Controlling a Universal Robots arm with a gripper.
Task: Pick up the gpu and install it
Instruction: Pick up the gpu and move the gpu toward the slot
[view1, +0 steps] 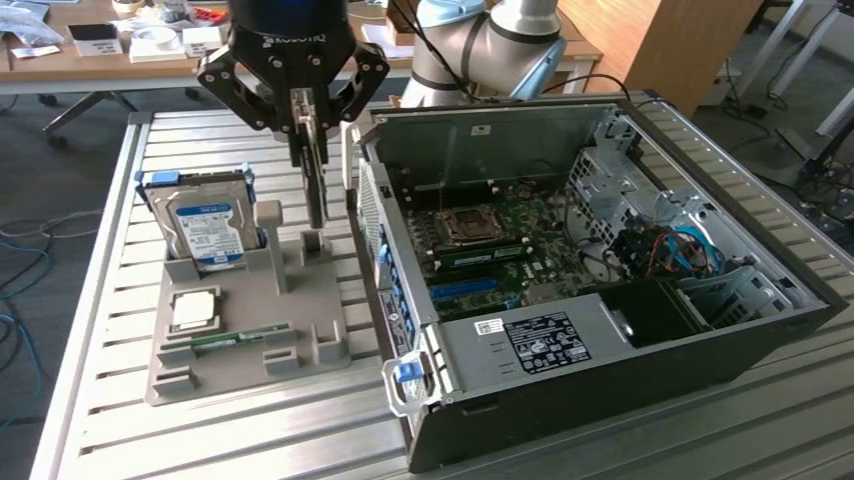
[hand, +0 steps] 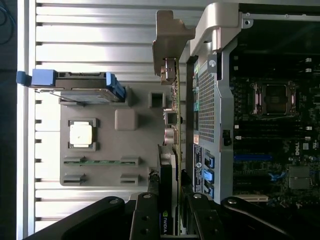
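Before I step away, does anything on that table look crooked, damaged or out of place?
Nothing stands out. The gripper holds the gpu upright beside the open case; the hard drive stands in its slot of the grey tray, nothing spilled or broken.

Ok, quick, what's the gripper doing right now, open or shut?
Gripper: closed on the thin green graphics card with the metal end bracket.
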